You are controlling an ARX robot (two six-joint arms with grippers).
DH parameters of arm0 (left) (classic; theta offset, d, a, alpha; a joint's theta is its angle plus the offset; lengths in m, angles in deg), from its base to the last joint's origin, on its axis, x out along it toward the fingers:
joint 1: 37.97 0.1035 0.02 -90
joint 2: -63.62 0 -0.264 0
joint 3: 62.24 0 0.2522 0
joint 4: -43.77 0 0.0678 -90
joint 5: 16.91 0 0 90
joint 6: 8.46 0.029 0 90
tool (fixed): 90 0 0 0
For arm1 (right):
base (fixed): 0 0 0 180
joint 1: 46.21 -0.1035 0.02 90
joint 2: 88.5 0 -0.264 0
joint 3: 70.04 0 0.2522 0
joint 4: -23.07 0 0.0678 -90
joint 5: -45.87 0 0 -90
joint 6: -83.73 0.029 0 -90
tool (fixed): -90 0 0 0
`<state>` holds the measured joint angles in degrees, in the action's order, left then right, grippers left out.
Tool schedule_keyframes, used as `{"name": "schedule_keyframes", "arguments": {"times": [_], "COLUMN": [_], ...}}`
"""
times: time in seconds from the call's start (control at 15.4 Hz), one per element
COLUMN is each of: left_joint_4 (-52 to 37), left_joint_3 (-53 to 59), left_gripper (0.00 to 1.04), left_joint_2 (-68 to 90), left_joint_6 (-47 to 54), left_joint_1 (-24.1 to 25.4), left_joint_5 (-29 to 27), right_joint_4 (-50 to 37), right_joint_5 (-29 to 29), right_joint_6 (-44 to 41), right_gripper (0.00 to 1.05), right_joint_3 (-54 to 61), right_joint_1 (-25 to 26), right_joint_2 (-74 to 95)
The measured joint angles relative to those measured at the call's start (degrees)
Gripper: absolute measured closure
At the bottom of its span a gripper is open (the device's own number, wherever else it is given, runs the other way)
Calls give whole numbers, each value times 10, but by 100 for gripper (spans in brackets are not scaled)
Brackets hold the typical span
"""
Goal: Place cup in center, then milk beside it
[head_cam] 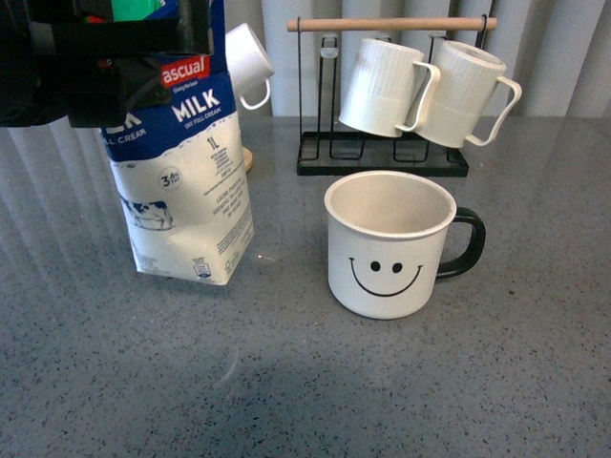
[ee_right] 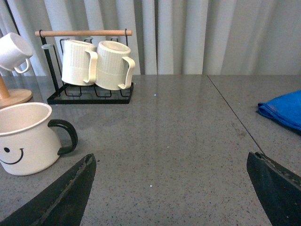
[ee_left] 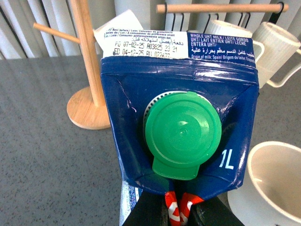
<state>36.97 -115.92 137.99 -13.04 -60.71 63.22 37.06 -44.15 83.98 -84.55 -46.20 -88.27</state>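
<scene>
The cup [head_cam: 389, 244], white with a black smiley face and black handle, stands upright on the grey table near the middle. It also shows in the right wrist view as the cup [ee_right: 26, 139], and its rim edges into the left wrist view [ee_left: 277, 181]. The milk [head_cam: 183, 181], a blue-and-white carton, hangs tilted from my left gripper just left of the cup. My left gripper [head_cam: 124, 43] is shut on the milk's top. From the left wrist, the milk [ee_left: 181, 127] fills the view with its green cap, held by my left gripper [ee_left: 175, 212]. My right gripper [ee_right: 171, 188] is open over bare table.
A black rack [head_cam: 382, 157] with a wooden bar holds two ribbed white mugs [head_cam: 387, 86] behind the cup. A wooden mug tree [ee_left: 89, 70] with a small white cup [head_cam: 248, 62] stands behind the milk. A blue cloth [ee_right: 284, 110] lies at the far right.
</scene>
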Motion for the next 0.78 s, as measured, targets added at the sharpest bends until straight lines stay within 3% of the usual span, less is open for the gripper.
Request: {"name": "schedule_keyframes", "arguments": {"times": [0.39,0.78], "left_joint_4": [-31,-56], "left_joint_3": [-26,-33], "left_gripper": [101,101], "left_joint_2": [59,102], "left_joint_6": [-34,-69], "left_joint_1": [-73,-97], "left_joint_5": [-81,-115], "right_joint_4": [0,0], "right_joint_5": [0,0], "right_joint_6": [0,0], "right_gripper": [7,7], "right_joint_3": [0,0], "right_joint_1": [0,0], "right_joint_2": [0,0]}}
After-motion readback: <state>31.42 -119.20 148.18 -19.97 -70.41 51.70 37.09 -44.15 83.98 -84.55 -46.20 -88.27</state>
